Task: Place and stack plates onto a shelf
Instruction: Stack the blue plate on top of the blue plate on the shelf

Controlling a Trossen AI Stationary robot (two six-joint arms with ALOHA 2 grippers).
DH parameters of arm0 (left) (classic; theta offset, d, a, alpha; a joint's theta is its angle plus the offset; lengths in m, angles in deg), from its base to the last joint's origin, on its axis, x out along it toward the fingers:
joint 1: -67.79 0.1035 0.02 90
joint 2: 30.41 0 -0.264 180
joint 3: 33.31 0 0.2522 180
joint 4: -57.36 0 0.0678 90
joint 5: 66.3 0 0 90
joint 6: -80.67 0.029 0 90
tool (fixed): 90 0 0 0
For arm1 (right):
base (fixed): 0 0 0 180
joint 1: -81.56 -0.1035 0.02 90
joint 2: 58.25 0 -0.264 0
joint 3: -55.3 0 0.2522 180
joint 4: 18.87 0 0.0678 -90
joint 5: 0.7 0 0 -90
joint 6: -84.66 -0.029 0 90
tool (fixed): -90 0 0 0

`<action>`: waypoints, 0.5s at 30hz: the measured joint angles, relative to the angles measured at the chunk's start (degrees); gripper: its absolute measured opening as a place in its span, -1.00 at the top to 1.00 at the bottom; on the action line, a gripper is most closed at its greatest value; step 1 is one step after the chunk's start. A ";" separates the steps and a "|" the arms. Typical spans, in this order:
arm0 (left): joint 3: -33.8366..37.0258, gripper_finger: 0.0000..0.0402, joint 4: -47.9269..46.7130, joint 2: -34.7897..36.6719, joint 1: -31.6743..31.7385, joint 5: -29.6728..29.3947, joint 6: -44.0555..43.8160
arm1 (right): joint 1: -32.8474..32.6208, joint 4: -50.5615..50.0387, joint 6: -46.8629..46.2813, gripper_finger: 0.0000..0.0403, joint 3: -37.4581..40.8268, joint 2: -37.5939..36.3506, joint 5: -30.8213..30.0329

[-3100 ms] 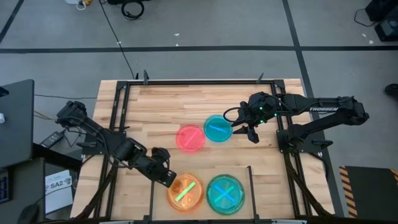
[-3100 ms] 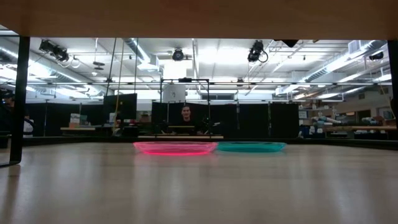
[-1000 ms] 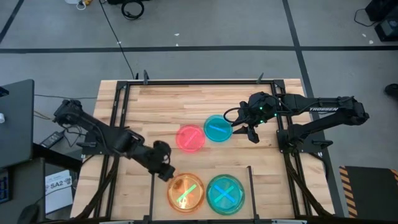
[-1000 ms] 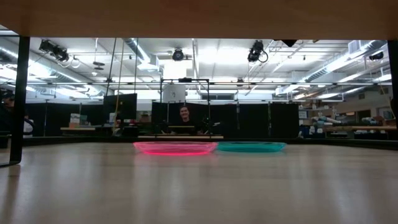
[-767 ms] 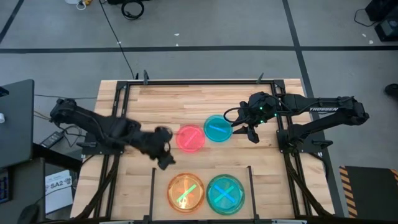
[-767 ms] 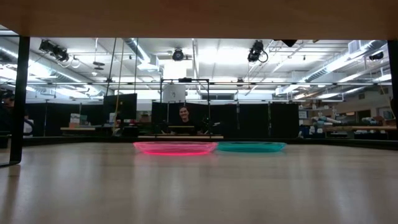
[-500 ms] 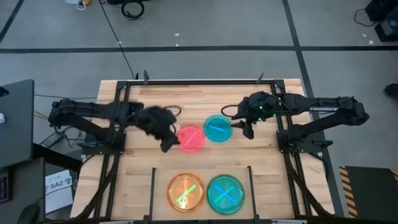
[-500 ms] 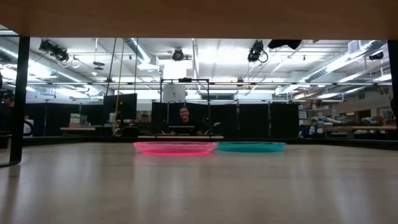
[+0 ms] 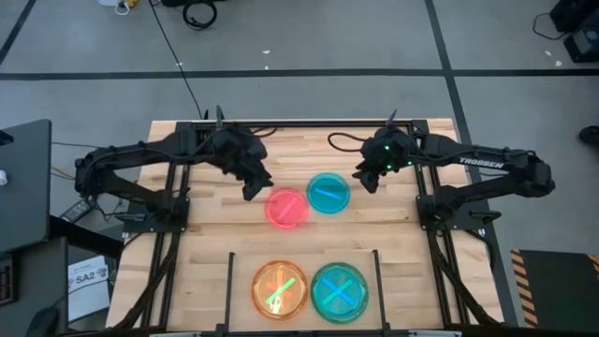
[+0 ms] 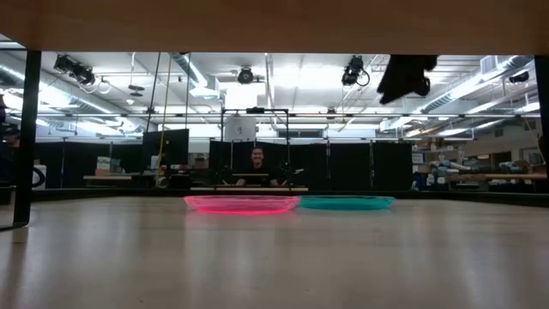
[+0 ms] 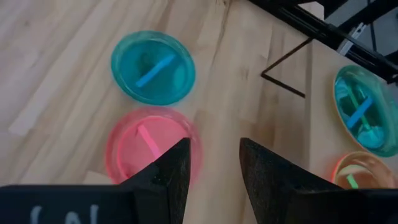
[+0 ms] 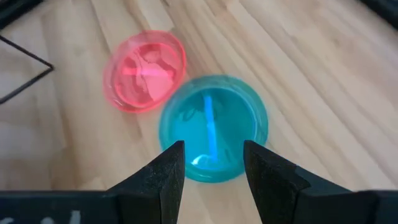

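Note:
A pink plate (image 9: 286,207) and a cyan plate (image 9: 328,193) lie flat on the wooden table, side by side near its middle; the low view shows the pink plate (image 10: 242,203) and the cyan plate (image 10: 347,202) edge on. The black wire shelf (image 9: 230,281) at the near edge holds an orange plate (image 9: 280,288) and a cyan plate (image 9: 339,290) with crossed stripes. My left gripper (image 9: 251,192) hovers open just far-left of the pink plate (image 11: 149,152). My right gripper (image 9: 365,183) hangs open by the cyan plate's (image 12: 214,127) right rim. Both are empty.
Thick black rails (image 9: 178,187) run along the table's left, right and far sides. The shelf's wire (image 11: 283,74) shows beyond the left fingers. A person (image 10: 256,159) stands far behind the table in the low view. Bare wood lies between the two loose plates and the shelf.
My left gripper has swung from beside the shelf's orange plate toward the far edge and stands far-left of the pink plate. My right gripper has shifted a little toward the far edge. No plate has moved.

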 joint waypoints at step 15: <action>0.00 0.28 0.35 0.00 1.29 -0.05 0.03 | 11.70 19.52 -1.75 0.16 16.00 0.04 4.32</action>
